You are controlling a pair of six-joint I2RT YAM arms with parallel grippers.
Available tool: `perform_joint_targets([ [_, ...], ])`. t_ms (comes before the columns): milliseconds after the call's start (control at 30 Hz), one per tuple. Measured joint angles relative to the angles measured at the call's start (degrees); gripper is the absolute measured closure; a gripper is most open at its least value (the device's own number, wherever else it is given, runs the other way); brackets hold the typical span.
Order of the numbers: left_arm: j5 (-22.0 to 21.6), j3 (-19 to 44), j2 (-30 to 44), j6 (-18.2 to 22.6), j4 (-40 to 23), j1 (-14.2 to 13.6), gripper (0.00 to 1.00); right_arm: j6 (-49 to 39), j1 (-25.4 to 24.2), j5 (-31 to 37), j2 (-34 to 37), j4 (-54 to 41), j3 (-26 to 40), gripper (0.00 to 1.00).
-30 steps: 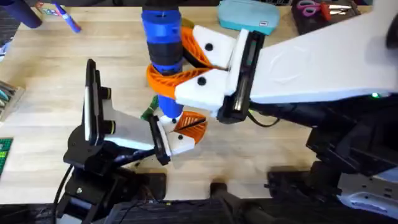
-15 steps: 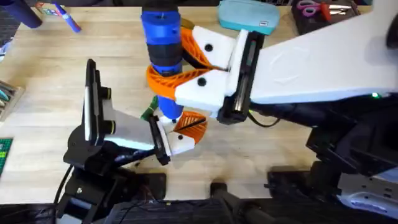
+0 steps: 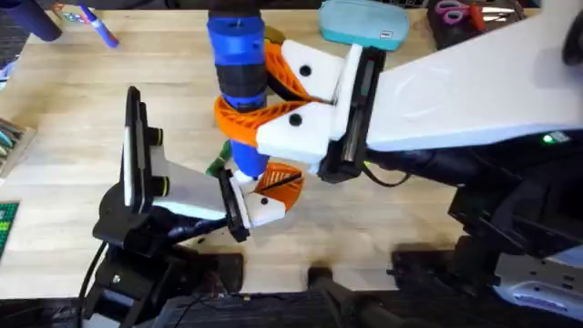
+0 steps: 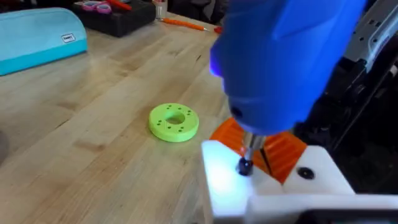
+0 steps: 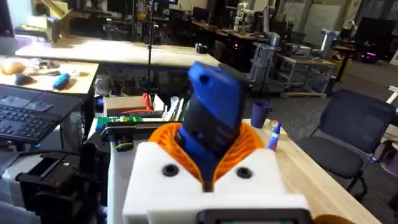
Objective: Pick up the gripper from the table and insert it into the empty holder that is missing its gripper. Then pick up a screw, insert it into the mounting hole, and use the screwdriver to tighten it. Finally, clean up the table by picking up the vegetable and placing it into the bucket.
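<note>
Our right end effector [image 3: 273,114] is clenched around the blue screwdriver [image 3: 239,64], holding it upright with its bit on the screw [image 4: 245,167] in the small white gripper [image 3: 269,196] seated on the holder [image 3: 173,191]. If the bit tilts, we judge it could slip off the screw head. Our left end effector is shut; the vegetable [image 3: 217,164] lies on the surface [image 3: 73,109] just beside the holder.

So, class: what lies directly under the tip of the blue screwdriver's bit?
The screwdriver bit meets a dark screw head on the small white gripper with its orange pad. The mounting hole beneath is covered.
</note>
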Motion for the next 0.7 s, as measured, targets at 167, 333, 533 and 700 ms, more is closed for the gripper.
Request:
perform_joint_targets([
  [167, 0.0, 0.0, 0.0, 0.0, 0.0, 0.0, 0.991, 0.0, 0.0, 0.0, 0.0, -0.6, 0.0, 0.96],
  [333, 0.0, 0.0, 0.0, 0.0, 0.0, 0.0, 0.991, 0.0, 0.0, 0.0, 0.0, -1.1, 0.0, 0.96],
  [533, 0.0, 0.0, 0.0, 0.0, 0.0, 0.0, 0.991, 0.0, 0.0, 0.0, 0.5, -1.0, 0.0, 0.96],
  [700, 0.0, 0.0, 0.0, 0.0, 0.0, 0.0, 0.991, 0.0, 0.0, 0.0, 0.5, -0.9, 0.0, 0.96],
])
